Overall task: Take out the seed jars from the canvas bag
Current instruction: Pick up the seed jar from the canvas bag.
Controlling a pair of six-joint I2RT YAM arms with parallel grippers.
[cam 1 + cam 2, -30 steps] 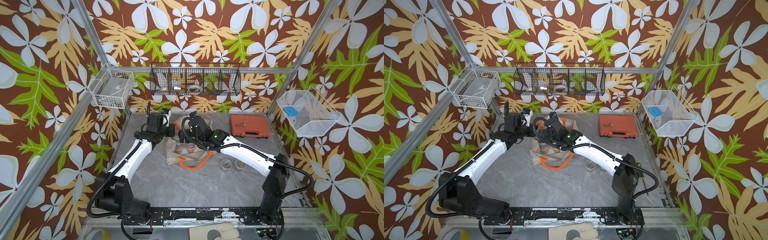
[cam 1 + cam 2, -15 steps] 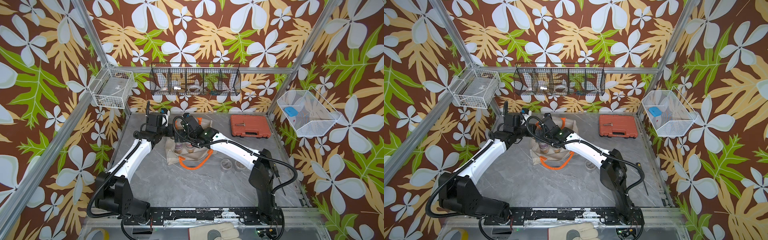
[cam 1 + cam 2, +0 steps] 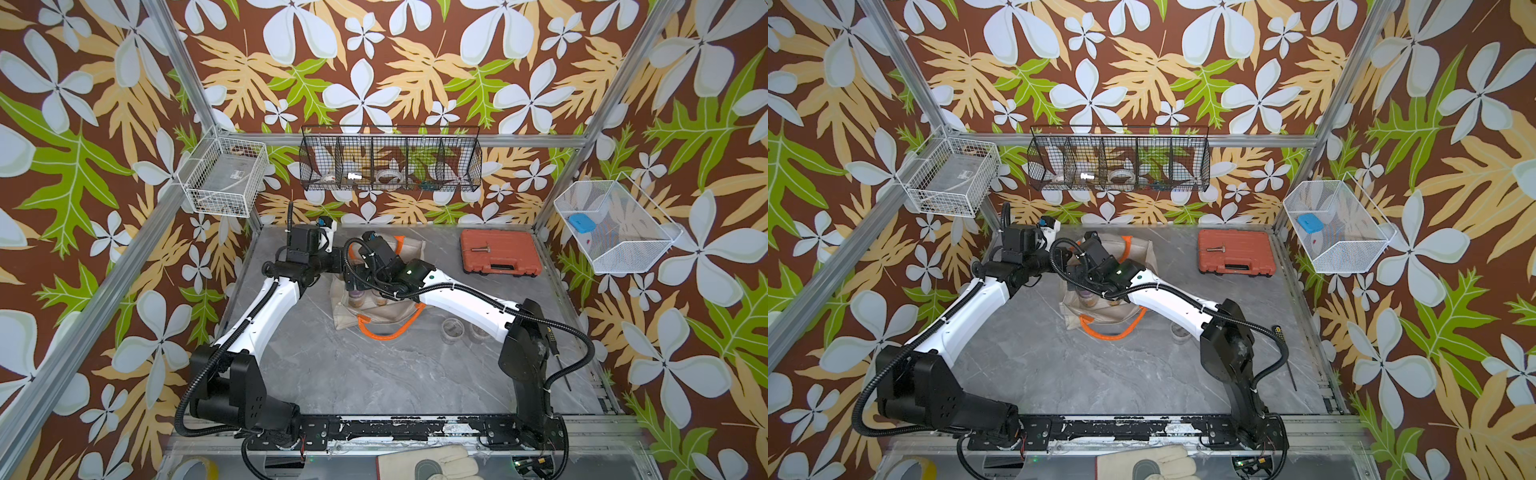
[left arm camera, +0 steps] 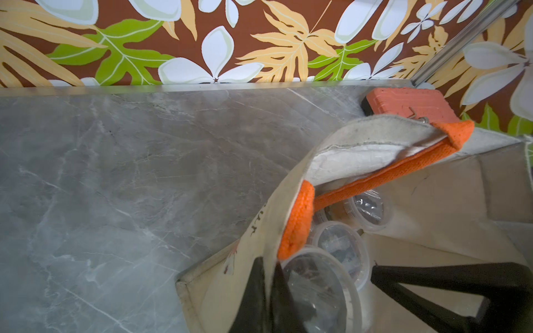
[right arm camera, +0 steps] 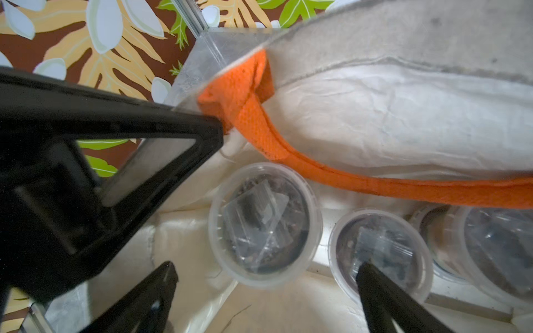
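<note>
The beige canvas bag (image 3: 376,318) (image 3: 1100,313) lies mid-table with its orange handles (image 5: 317,170) showing. My left gripper (image 4: 269,276) (image 3: 344,258) is shut on the bag's rim, and the cloth is pinched between its fingers and held up. My right gripper (image 5: 266,271) (image 3: 358,284) is open inside the bag's mouth. It hangs just above the seed jars (image 5: 264,222) (image 4: 340,248) and holds nothing. Three clear-lidded jars with dark seeds stand side by side on the bag's floor. One right fingertip (image 5: 372,282) overlaps the middle jar (image 5: 380,250).
Two small round clear containers (image 3: 453,330) lie on the table right of the bag, partly under my right arm. An orange-red tool case (image 3: 500,251) sits at the back right. A screwdriver (image 3: 559,357) lies by the right edge. Wire baskets (image 3: 390,160) hang on the walls.
My right arm has swung left and lowered its open gripper into the bag's mouth. The left gripper has kept its hold on the rim.
</note>
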